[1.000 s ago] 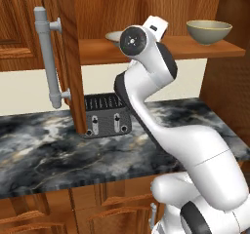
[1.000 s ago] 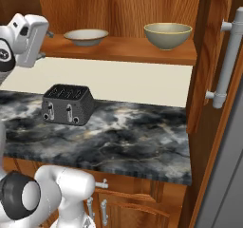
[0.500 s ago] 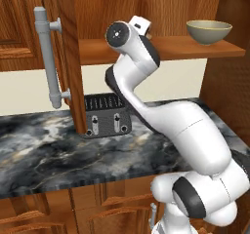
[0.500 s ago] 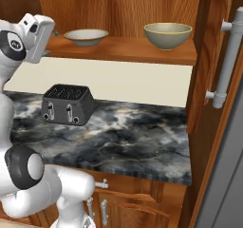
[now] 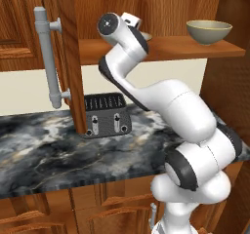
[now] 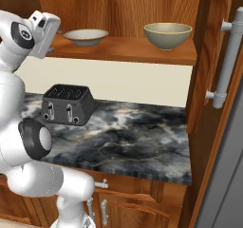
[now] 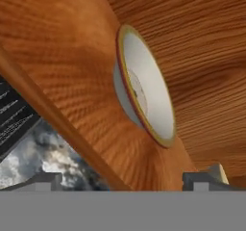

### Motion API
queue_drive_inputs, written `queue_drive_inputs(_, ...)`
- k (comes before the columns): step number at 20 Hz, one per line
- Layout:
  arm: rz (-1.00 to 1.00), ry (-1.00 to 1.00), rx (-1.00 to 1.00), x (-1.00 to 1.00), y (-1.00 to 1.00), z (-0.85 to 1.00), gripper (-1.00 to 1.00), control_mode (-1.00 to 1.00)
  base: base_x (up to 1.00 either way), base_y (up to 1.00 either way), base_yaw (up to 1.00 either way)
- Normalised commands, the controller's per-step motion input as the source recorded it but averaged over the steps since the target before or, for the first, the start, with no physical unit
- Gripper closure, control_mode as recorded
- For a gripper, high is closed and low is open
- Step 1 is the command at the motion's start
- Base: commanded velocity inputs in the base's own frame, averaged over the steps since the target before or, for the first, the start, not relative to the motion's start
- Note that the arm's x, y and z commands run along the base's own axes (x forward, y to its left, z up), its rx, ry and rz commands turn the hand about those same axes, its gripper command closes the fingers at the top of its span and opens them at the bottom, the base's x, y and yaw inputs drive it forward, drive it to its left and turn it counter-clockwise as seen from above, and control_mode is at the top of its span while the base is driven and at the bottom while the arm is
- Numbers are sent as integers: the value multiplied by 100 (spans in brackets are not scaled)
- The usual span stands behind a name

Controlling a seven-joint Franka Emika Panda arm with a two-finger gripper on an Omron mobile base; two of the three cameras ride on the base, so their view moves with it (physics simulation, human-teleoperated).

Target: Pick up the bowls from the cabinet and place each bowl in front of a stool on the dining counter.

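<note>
The gripper point(image 7: 129, 179), jaws spread wide and holding nothing, faces the shallow bowl point(image 7: 144, 93) on the cabinet shelf point(image 6: 142, 51); the deeper bowl point(image 6: 168, 35) sits at its three o'clock.

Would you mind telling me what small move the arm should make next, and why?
Probably ease the open gripper forward toward the shallow bowl on the cabinet shelf. In the hand view that bowl lies ahead of the fingertips, apart from them, with nothing held. The deeper bowl stands farther right, so the shallow one looks the nearer pick.
</note>
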Motion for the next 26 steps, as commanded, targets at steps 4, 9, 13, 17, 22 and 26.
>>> queue_drive_inputs(4,0,5,0,59,0,-9,-100,-100,0,0,0)
queue_drive_inputs(9,0,0,0,41,0,0,-100,-100,0,0,0)
queue_drive_inputs(13,0,3,0,39,0,-1,-100,-100,0,0,0)
queue_drive_inputs(17,0,4,0,42,0,-6,-100,-100,0,0,0)
queue_drive_inputs(22,0,4,0,37,0,-10,-100,-100,0,0,0)
queue_drive_inputs(26,0,6,0,30,0,-11,-100,-100,0,0,0)
